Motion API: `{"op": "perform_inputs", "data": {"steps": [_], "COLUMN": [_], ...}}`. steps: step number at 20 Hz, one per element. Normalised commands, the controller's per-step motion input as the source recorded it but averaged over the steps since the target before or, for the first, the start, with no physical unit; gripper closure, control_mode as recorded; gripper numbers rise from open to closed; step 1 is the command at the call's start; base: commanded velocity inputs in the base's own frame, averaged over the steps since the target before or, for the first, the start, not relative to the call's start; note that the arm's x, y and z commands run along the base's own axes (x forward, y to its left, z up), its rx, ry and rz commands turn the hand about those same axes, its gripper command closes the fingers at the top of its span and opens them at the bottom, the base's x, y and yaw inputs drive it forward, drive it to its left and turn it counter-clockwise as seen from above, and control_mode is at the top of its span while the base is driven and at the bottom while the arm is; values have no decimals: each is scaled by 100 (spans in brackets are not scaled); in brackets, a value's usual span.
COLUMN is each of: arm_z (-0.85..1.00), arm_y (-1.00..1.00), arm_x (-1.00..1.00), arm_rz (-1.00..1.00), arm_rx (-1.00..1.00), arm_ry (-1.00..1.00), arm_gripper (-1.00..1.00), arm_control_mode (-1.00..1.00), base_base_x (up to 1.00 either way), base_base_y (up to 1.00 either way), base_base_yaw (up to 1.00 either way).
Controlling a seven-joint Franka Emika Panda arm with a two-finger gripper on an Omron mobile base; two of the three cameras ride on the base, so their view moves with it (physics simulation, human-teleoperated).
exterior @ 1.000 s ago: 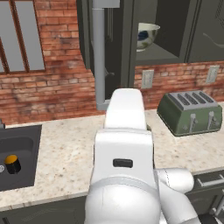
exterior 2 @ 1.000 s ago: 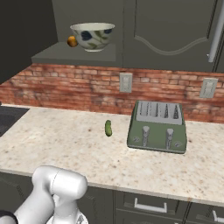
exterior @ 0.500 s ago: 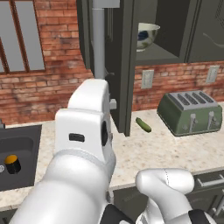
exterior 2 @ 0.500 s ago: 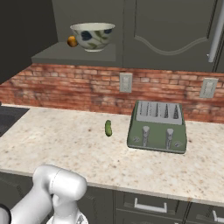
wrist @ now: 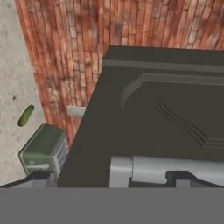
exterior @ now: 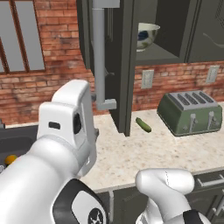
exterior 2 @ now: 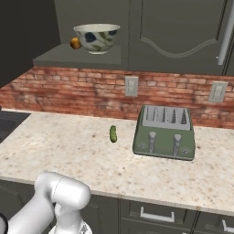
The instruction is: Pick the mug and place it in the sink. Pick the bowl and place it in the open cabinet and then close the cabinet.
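Swinging left since a second ago, the arm now faces the cabinet [exterior: 127, 65] door — gripper [wrist: 111, 177] spread wide, holding nothing, by the handle [wrist: 175, 168]. Bowl [exterior 2: 97, 37] sits on the shelf inside. A glancing push could slip off the door's edge — leaving it ajar.

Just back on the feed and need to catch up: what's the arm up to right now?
The bowl already sits on the shelf of the open upper cabinet, beside a small orange fruit. The mug sits low at the left, where the sink is. The gripper is up against the cabinet door, its jaws open on either side of the silver bar handle, not gripping it. Closing the door is what's left. A toaster and pickle sit on the counter.
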Motion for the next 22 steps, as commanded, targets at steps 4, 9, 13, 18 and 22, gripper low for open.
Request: {"op": "perform_inputs", "data": {"steps": [4,9,13,18,22], "arm_z": [-2,0,0,0,0], "arm_y": [2,0,0,0,-16], "arm_x": [26,13,17,16,6], "arm_rz": [-9,-13,-16,-15,-13], "arm_rx": [0,0,0,0,0], "arm_ry": [-1,-5,-4,-3,-1], "arm_gripper": [-100,-100,-100,-100,-100], "arm_control_mode": [-100,-100,-100,-100,-100], "base_base_x": [0,0,0,0,0], "base_base_y": [0,0,0,0,0], "base_base_yaw": [0,0,0,0,0]}}
